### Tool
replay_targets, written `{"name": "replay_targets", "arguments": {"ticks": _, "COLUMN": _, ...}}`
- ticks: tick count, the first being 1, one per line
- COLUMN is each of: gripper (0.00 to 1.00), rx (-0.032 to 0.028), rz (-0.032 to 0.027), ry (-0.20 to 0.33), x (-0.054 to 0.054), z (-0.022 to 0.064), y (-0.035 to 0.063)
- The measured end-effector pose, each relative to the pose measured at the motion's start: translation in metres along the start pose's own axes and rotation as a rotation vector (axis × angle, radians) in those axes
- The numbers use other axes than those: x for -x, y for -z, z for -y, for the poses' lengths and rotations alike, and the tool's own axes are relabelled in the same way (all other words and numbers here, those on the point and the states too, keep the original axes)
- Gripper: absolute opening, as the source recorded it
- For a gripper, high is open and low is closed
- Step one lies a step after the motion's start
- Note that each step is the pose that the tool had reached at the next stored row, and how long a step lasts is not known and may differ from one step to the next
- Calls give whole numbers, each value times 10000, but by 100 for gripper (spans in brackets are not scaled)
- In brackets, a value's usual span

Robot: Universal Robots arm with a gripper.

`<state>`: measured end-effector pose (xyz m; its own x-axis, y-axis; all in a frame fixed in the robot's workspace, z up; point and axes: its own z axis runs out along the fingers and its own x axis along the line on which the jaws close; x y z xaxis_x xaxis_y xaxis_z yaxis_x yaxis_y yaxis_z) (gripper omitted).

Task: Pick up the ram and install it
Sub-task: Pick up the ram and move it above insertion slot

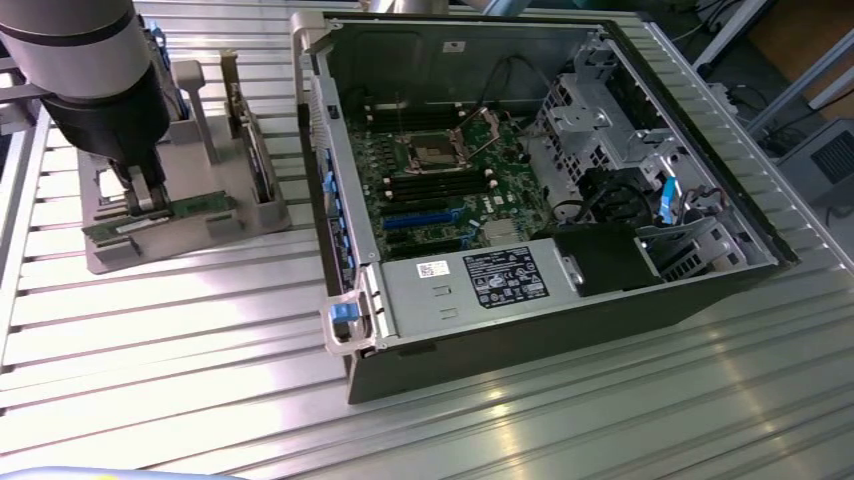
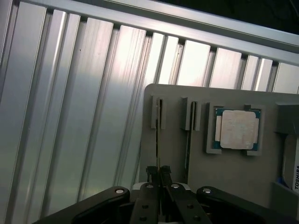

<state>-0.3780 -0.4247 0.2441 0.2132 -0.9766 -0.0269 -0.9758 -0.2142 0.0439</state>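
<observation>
**Green circuit-board ram stick (image 2: 157,140), long and thin, pinched by the tool (image 2: 159,175)**

We see the tool's two black fingers (image 2: 166,175) clenched on the edge of the stick, one on each side, so the tool is grasping the ram. The stick stands on edge in a narrow slot of the flat grey plastic holder (image 2: 224,177), straight beneath the tool, and sits in that slot.

In the neighbouring slot just beside the tool, a second thin green ram stick (image 2: 188,140) stands parallel, apart from the fingers. Farther from the tool on the same holder, a square silver processor chip (image 2: 238,129) lies in its own recess. Beyond it we make out the edge of a silver hard drive with a white label (image 2: 290,158).

The holder rests on the ribbed aluminium worktop (image 2: 70,116). Well away from the tool, the open black-and-silver computer case (image 1: 601,330) lies on the worktop with its green motherboard (image 1: 441,170) exposed.
</observation>
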Motion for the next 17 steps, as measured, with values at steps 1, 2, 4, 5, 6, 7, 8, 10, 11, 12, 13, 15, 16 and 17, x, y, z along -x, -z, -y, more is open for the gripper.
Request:
{"name": "replay_targets", "arguments": {"ticks": 1, "gripper": 13, "rx": 0, "rz": 0, "ry": 0, "x": 0, "z": 0, "y": 10}}
{"name": "replay_targets", "arguments": {"ticks": 2, "gripper": 13, "rx": 1, "rz": 0, "ry": 0, "x": 1, "z": -2, "y": 38}}
{"name": "replay_targets", "arguments": {"ticks": 4, "gripper": 13, "rx": 1, "rz": 0, "ry": 0, "x": 2, "z": -4, "y": 81}}
{"name": "replay_targets", "arguments": {"ticks": 5, "gripper": 13, "rx": 0, "rz": 0, "ry": 0, "x": 3, "z": -4, "y": 98}}
{"name": "replay_targets", "arguments": {"ticks": 6, "gripper": 13, "rx": 1, "rz": 0, "ry": 0, "x": 3, "z": -5, "y": 107}}
{"name": "replay_targets", "arguments": {"ticks": 7, "gripper": 13, "rx": 1, "rz": 0, "ry": 0, "x": 3, "z": -5, "y": 121}}
{"name": "replay_targets", "arguments": {"ticks": 8, "gripper": 13, "rx": 0, "rz": 2, "ry": 0, "x": 4, "z": -6, "y": 136}}
{"name": "replay_targets", "arguments": {"ticks": 10, "gripper": 13, "rx": 0, "rz": 2, "ry": 0, "x": 4, "z": -7, "y": 154}}
{"name": "replay_targets", "arguments": {"ticks": 11, "gripper": 13, "rx": 1, "rz": 2, "ry": 0, "x": 4, "z": -7, "y": 165}}
{"name": "replay_targets", "arguments": {"ticks": 12, "gripper": 13, "rx": 0, "rz": 3, "ry": 0, "x": 5, "z": -8, "y": 178}}
{"name": "replay_targets", "arguments": {"ticks": 13, "gripper": 13, "rx": 0, "rz": 4, "ry": 0, "x": 5, "z": -9, "y": 194}}
{"name": "replay_targets", "arguments": {"ticks": 15, "gripper": 13, "rx": -1, "rz": 6, "ry": 0, "x": 6, "z": -10, "y": 233}}
{"name": "replay_targets", "arguments": {"ticks": 16, "gripper": 13, "rx": 0, "rz": 6, "ry": 0, "x": 7, "z": -11, "y": 259}}
{"name": "replay_targets", "arguments": {"ticks": 17, "gripper": 13, "rx": -1, "rz": 6, "ry": 0, "x": 7, "z": -12, "y": 270}}
